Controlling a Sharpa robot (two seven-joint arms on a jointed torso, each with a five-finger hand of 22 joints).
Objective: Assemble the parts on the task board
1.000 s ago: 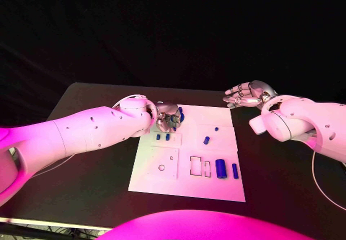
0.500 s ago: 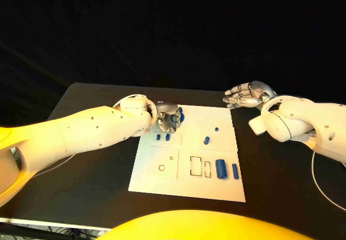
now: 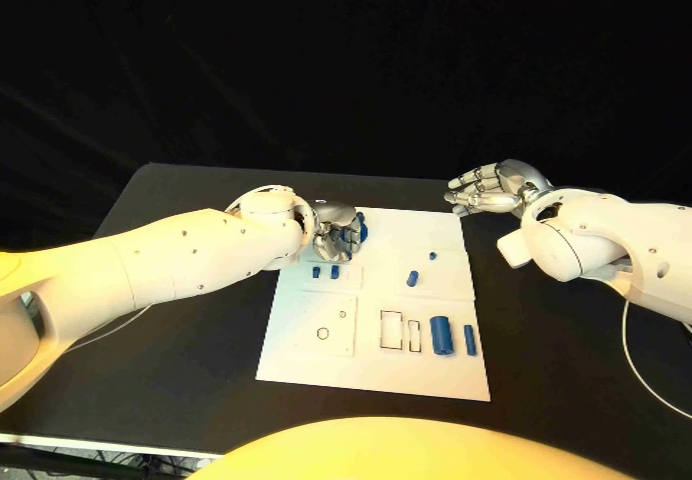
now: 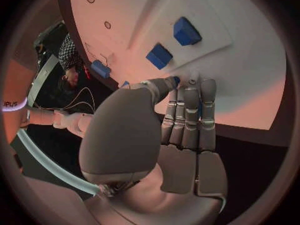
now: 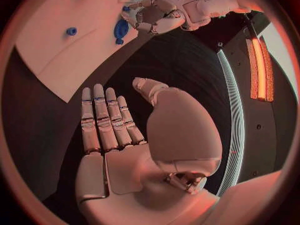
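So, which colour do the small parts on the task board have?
Blue parts on the white task board, clearest in the head view.

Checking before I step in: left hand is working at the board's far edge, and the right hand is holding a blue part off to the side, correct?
Not quite. The right hand holds nothing; the right wrist view shows its fingers apart over the black table. The left hand is at the task board's far edge.

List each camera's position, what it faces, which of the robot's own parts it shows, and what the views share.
Head view: from the robot's head, down at the black table and the task board; both arms, left hand and right hand.
Left wrist view: behind the left hand, facing the task board and blue parts.
Right wrist view: behind the right hand, over the table; task board beyond.
Shared: the right wrist view also shows the left hand at the board.
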